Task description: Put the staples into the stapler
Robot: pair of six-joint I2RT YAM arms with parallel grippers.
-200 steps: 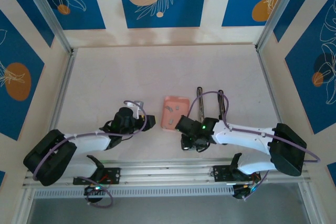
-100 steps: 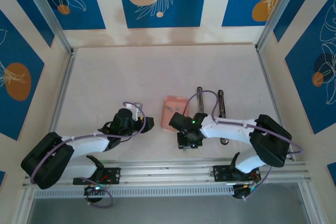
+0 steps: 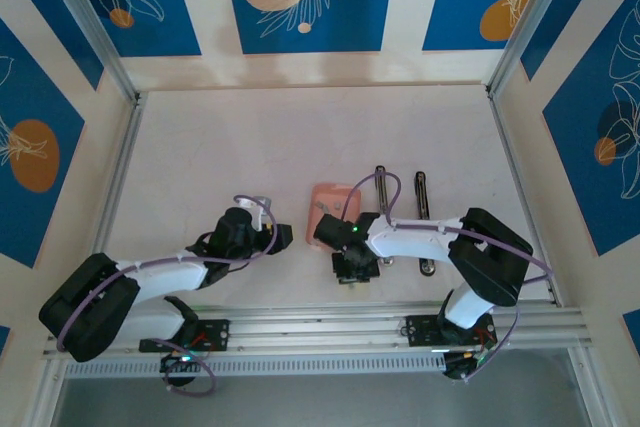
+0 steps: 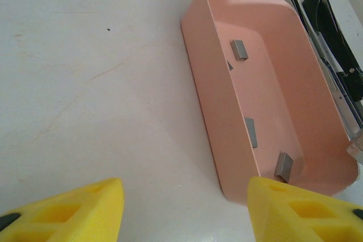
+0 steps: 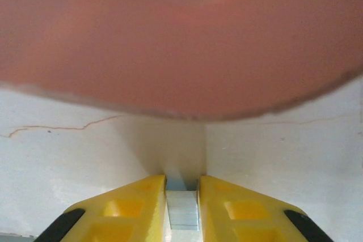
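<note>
A pink tray lies on the white table with four grey strips of staples inside. My left gripper hovers open just left of the tray's near end, nothing between its yellow fingers. My right gripper is closing on one small grey strip of staples, low over the table and right up against the tray's blurred pink wall. From above, the right gripper sits at the tray's near end and the left gripper beside it. The black stapler lies opened to the right of the tray.
The stapler's second black bar lies just right of the tray, its parts also at the left wrist view's top right. Aluminium rails run along the near edge. White table stretches behind the tray.
My right elbow has swung left, with the gripper still at the tray's near end, and its fingers are closing on a staple strip. The left arm has barely moved.
</note>
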